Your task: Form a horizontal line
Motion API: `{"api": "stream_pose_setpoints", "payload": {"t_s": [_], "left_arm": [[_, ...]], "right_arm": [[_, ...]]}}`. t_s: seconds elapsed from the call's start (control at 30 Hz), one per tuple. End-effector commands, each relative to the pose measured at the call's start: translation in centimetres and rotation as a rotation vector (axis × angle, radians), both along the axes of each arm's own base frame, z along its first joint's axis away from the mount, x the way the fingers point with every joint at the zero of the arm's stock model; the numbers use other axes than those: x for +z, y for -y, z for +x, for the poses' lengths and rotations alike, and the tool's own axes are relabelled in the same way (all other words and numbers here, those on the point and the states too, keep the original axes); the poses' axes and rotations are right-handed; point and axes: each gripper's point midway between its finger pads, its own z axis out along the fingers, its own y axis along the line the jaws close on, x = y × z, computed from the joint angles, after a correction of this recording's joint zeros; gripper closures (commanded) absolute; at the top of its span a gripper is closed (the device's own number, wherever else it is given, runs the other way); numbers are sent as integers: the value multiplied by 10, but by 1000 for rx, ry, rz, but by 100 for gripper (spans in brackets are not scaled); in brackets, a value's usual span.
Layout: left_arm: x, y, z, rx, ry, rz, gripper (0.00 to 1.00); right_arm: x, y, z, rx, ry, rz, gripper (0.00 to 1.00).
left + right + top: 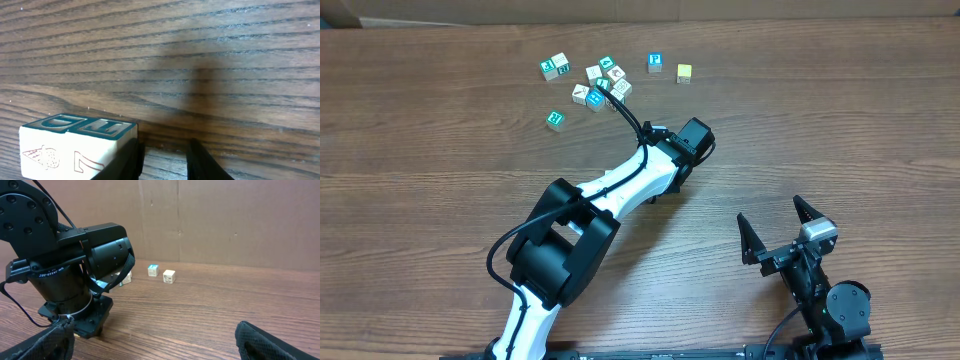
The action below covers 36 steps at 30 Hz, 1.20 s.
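Left gripper beside the horizontal line
Its jaws stand slightly apart, nothing between them; the line lies on the table just beside one finger. The right gripper is wide open and empty.

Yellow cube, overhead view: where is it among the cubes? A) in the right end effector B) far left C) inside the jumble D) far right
D: the yellow cube lies furthest right in the picture, beyond the blue-and-white cube, with a gap between them.
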Motion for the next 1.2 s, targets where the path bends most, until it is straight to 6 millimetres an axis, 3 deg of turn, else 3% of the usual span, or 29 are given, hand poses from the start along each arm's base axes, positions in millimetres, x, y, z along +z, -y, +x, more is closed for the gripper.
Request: {"api": "stream_pose_setpoints", "payload": {"t_s": [0.0,0.23,0.33,0.47,0.63,0.7,0.8,0.83,0.87,1.0,1.17], "left_arm": [[-9,0,-3,-5,-27,-15,73],[-9,12,2,-10,-16,-71,82],[0,18,10,-22,2,-92,87],[32,33,31,-56,30,-173,92],[99,32,70,-43,90,-288,96],[127,23,86,-68,121,-298,91],[167,4,112,-136,195,-284,71],[189,-11,127,-173,242,-262,60],[197,-21,134,-177,263,-246,52],[201,-70,153,-170,283,-146,42],[175,-132,158,-117,193,-77,35]], "right_arm": [[-2,2,1,-11,1,6,0],[-2,2,1,-11,1,6,0],[-2,2,1,-11,1,6,0],[-2,2,1,-11,1,6,0],[-2,2,1,-11,1,6,0],[-2,2,1,-11,1,6,0],[-2,2,1,-11,1,6,0],[-2,2,1,-12,1,6,0],[-2,2,1,-11,1,6,0],[-2,2,1,-11,1,6,0],[-2,2,1,-11,1,6,0]]}}
